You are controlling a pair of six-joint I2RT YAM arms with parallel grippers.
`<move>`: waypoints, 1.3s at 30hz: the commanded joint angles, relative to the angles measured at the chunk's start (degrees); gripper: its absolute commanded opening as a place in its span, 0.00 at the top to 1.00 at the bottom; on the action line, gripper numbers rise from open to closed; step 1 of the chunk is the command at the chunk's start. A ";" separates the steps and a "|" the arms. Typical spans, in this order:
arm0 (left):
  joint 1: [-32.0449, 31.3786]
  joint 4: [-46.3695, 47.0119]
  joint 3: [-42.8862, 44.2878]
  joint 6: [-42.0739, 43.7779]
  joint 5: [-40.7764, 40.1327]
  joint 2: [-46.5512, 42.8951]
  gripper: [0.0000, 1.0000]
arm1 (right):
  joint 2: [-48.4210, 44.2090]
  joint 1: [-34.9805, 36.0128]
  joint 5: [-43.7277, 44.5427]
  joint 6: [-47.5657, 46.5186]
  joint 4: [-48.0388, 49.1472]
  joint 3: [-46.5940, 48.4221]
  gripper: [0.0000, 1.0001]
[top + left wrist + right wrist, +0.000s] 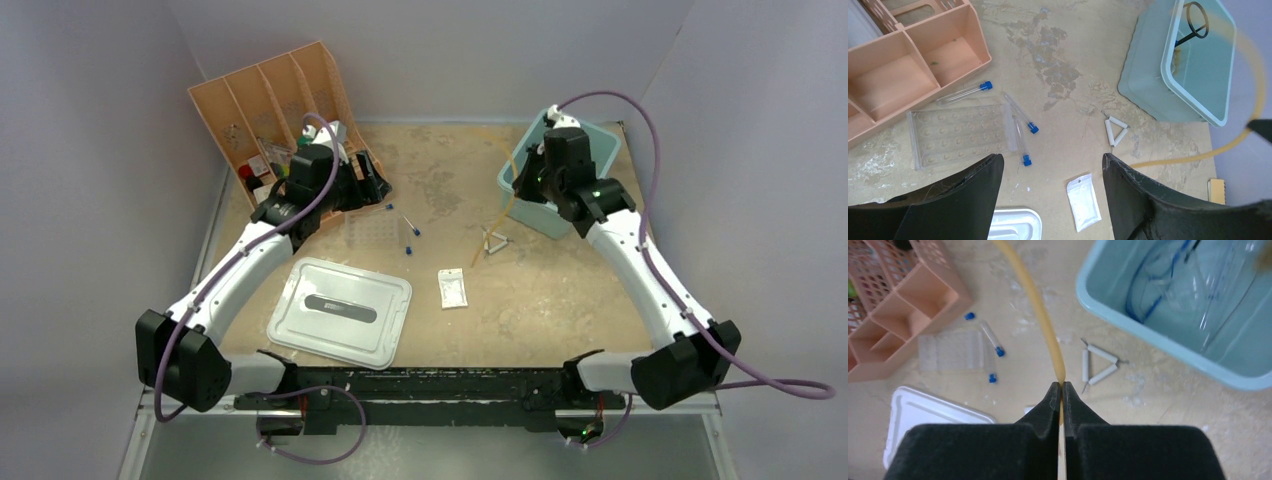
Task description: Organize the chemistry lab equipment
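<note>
My right gripper (1062,387) is shut on the amber rubber hose (1040,315) and holds it by the teal bin (600,140); the hose hangs down to the table (492,228). The black wire ring (1196,17) and the blue tools (1148,305) lie inside the bin. My left gripper (1053,165) is open and empty, above the clear tube rack (960,135) and three blue-capped tubes (1020,112). The wire triangle (1115,131) and the small clear packet (1084,202) lie on the table.
The peach slotted organizer (270,110) stands at the back left, right behind my left gripper (375,185). The pale grey-white lid (340,310) lies front left. Walls close in the table on three sides.
</note>
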 commanded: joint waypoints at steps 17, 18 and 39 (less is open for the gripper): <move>-0.22 1.55 0.33 0.44 -2.46 -3.01 0.29 | 14.27 -9.96 1.84 -20.76 -4.00 44.29 1.00; -0.22 1.50 0.40 0.50 -2.47 -3.02 0.29 | 14.91 -10.59 2.12 -21.65 -3.91 45.18 1.00; -0.22 0.71 0.34 1.14 -3.37 -2.03 0.29 | 12.60 -16.77 -1.74 -18.42 4.38 20.44 1.00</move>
